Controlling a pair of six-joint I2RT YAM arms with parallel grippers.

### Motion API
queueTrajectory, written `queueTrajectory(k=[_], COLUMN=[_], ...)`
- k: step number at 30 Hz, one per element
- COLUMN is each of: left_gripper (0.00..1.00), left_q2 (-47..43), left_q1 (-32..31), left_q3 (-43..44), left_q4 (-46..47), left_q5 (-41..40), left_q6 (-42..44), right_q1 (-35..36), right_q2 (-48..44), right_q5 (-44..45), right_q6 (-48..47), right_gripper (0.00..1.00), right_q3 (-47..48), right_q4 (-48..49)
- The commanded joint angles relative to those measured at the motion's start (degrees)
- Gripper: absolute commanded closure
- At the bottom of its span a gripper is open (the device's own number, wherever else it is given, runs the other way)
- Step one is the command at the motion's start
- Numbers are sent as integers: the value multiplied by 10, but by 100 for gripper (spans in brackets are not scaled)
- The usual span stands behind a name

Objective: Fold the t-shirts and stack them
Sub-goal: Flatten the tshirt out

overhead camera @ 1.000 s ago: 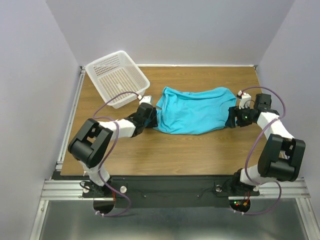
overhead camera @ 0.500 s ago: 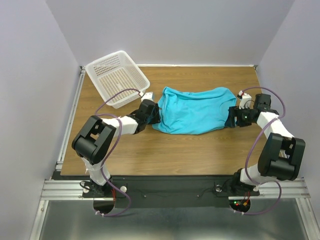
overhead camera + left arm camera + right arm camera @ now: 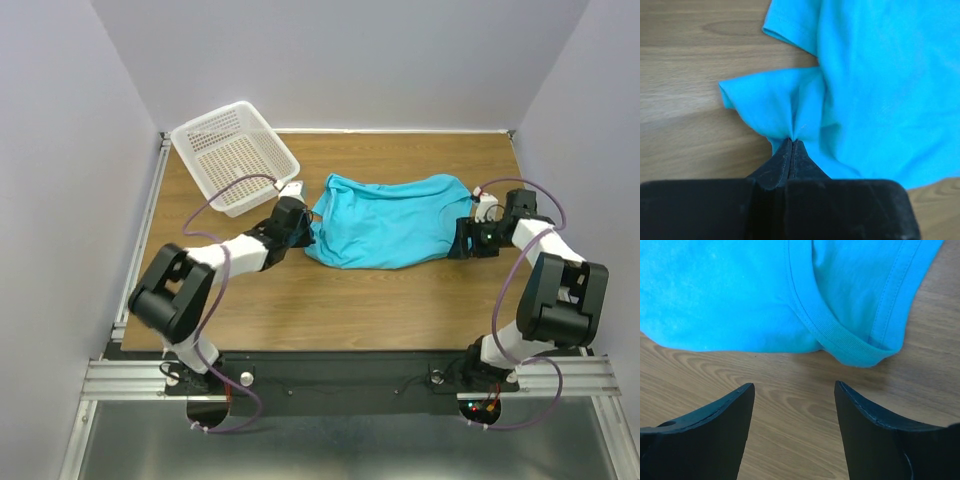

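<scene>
The turquoise t-shirt [image 3: 390, 222] lies spread and somewhat rumpled across the middle of the wooden tabletop [image 3: 340, 300], its long side running left to right. The left claw [image 3: 791, 145] is at the garment's left edge, pressed together on a gathered pleat of cloth beside a sleeve. Creases fan out from the pinch point. The right claw [image 3: 794, 390] sits at the garment's right edge, low over the wood, with its fingers [image 3: 720, 415] spread apart and bare tabletop between them. The tips stand just short of the cloth and do not touch it. Directly ahead of them lies a ribbed band, possibly a sleeve hem or a neckline; the close view does not settle which. A white perforated basket [image 3: 234, 155] stands at the far left corner, apart from the garment.
</scene>
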Motion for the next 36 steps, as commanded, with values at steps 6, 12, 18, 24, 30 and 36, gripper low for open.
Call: queueTrajectory(k=[6, 12, 18, 24, 30, 36], left_gripper=[100, 100, 100, 100, 100, 100], left_q2=[-228, -264, -296, -303, -310, -339], left_q1=[12, 17, 23, 30, 35, 37], left_q3=[-48, -69, -70, -57, -61, -58], left_q4=[-1, -8, -21, -30, -32, -55], left_q5=[-3, 16, 26, 35, 45, 67], left_q6=[-58, -73, -77, -75, -79, -80], right_q1=[3, 3, 4, 9, 11, 11], right_q2=[80, 143, 178, 196, 164, 65], right_q5=[-12, -21, -4, -1, 16, 73], right_q6=[-7, 28, 76, 108, 102, 72], right_gripper=[37, 35, 33, 42, 99, 99], right_q3=[46, 91, 114, 127, 130, 155], right_q4=[-35, -25, 6, 35, 41, 36])
